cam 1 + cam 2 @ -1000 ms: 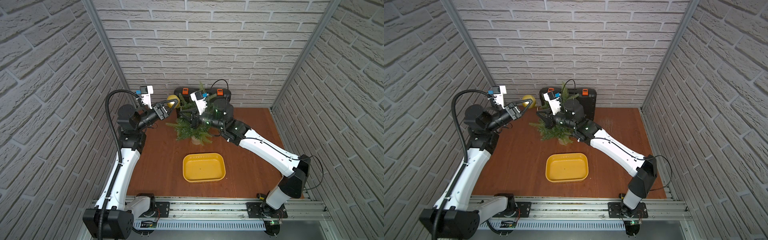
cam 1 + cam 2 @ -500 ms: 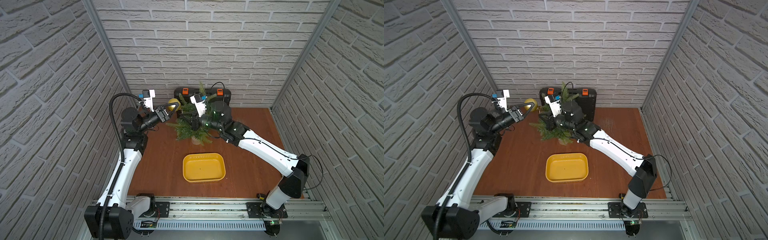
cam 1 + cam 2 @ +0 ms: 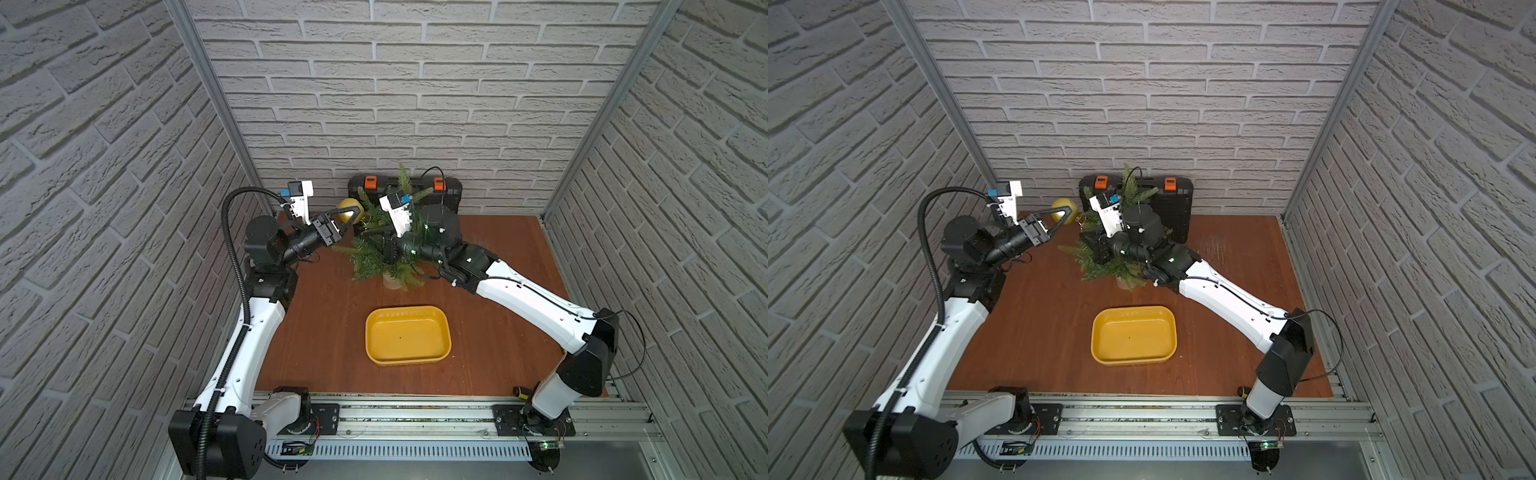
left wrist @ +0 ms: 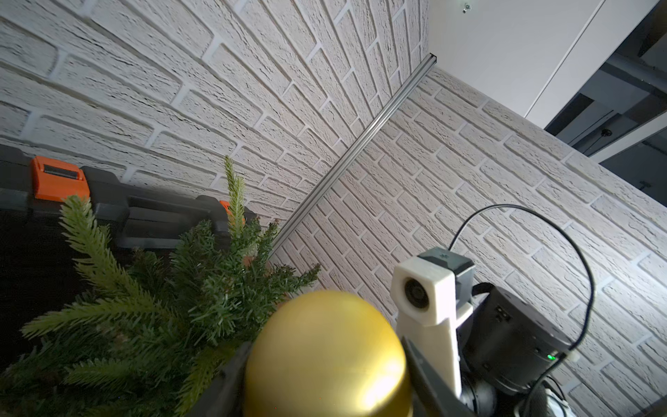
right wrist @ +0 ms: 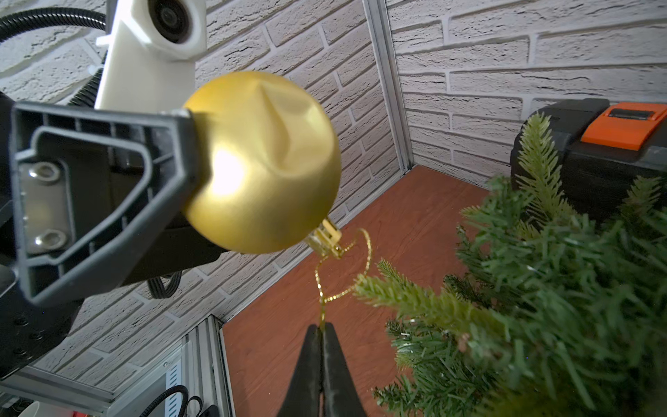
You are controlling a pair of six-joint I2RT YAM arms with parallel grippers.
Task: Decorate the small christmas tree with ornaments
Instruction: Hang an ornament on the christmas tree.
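The small christmas tree (image 3: 374, 257) (image 3: 1096, 266) stands at the back of the table in both top views. My left gripper (image 4: 325, 364) (image 3: 351, 214) holds a large matte gold ornament (image 4: 325, 346) (image 3: 350, 208) (image 3: 1064, 206), held up beside the tree's left side. In the right wrist view this dented ornament (image 5: 263, 162) hangs its cap and gold loop (image 5: 362, 260) toward a branch tip. My right gripper (image 5: 321, 328) is shut on the loop's lower end, close to the tree (image 5: 563, 289). No other ornament shows.
A yellow tray (image 3: 448, 332) (image 3: 1173, 332) lies in front of the tree. A black case with orange latches (image 3: 451, 199) (image 3: 1177, 216) stands against the back wall behind the tree. Brick walls enclose the table on three sides.
My left arm has sunk slightly with the gold ornament in its jaws. The right gripper has edged down among the branches. Both grips are unchanged.
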